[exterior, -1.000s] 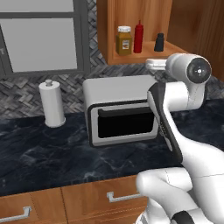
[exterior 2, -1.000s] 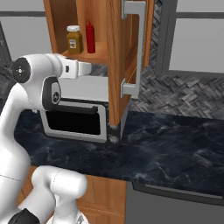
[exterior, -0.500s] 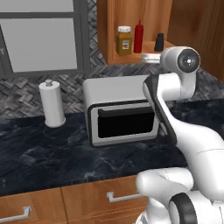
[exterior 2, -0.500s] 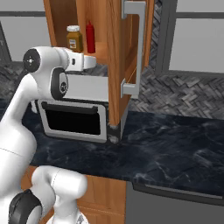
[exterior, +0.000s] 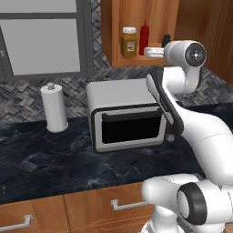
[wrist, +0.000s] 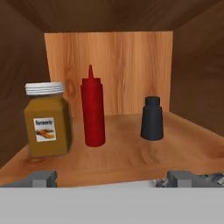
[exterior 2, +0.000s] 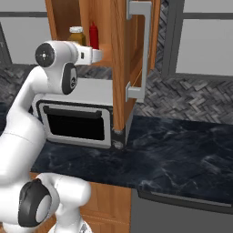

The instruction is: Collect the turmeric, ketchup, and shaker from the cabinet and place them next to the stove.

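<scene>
Up on the cabinet (wrist: 109, 57) shelf, I am facing the turmeric (wrist: 47, 119), ketchup (wrist: 92, 111) and shaker (wrist: 152, 118), all standing upright. My tool (wrist: 109, 178) is hanging spread wide and empty. I am judging the ketchup light, slick, slightly squeezable; taking it mid-body seems best.

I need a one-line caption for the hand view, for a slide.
Open gripper at the cabinet shelf, facing the turmeric, ketchup and shaker, all upright and apart.

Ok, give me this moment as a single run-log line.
gripper: open, at cabinet mouth | turmeric, ketchup, shaker: upright on shelf, untouched | nothing held
</scene>
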